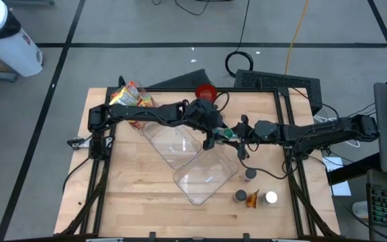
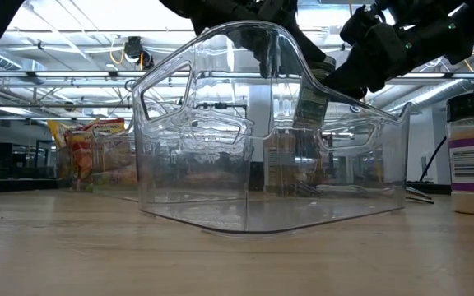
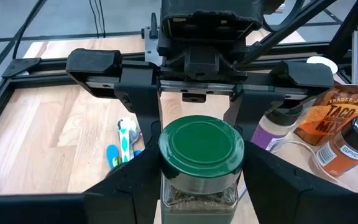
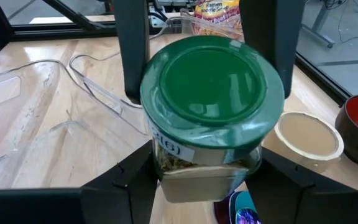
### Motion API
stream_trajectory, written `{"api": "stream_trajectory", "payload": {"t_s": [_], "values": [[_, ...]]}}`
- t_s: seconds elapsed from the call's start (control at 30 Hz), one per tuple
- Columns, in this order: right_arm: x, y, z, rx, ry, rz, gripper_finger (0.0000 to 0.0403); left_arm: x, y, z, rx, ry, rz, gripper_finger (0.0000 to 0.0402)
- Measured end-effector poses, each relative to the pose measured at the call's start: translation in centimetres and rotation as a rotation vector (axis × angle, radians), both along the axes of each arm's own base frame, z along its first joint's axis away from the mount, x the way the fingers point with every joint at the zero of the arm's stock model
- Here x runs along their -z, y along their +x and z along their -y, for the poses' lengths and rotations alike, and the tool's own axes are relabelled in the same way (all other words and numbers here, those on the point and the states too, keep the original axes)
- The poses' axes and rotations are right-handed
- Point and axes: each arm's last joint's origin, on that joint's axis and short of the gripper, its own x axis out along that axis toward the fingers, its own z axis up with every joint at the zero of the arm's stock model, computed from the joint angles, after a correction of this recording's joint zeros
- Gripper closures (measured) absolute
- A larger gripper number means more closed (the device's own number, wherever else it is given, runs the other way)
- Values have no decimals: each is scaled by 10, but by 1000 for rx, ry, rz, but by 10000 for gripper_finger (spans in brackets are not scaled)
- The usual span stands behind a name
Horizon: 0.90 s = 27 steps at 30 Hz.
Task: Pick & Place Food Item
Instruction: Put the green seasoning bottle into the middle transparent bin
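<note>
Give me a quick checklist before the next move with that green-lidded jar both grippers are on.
1. Right gripper clamped on the green-lidded jar: ok, its fingers press both sides.
2. Left gripper on the same jar: cannot tell how firm; fingers flank it, contact unclear.
3. Jar upright: ok, lid level in both wrist views.
4. Jar clear of the table: ok, held up between the arms in the high view.
5. Nearer clear bin free to receive it: ok, nothing visible inside.
6. Spice bottles out of the arms' way: ok, they stand to the right of the bin.
</note>
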Motion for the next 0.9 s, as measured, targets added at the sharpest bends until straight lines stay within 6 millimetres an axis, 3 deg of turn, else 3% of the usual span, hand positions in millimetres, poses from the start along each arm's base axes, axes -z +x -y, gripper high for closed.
{"api": "stream_trajectory", "payload": {"t_s": [0.27, 0.9], "values": [[0, 0, 0, 2, -1, -1, 195, 0, 0, -1, -3, 2, 2, 203], [-7, 2, 0, -2, -13, 56, 183, -30, -18, -2, -19, 28, 36, 203]]}}
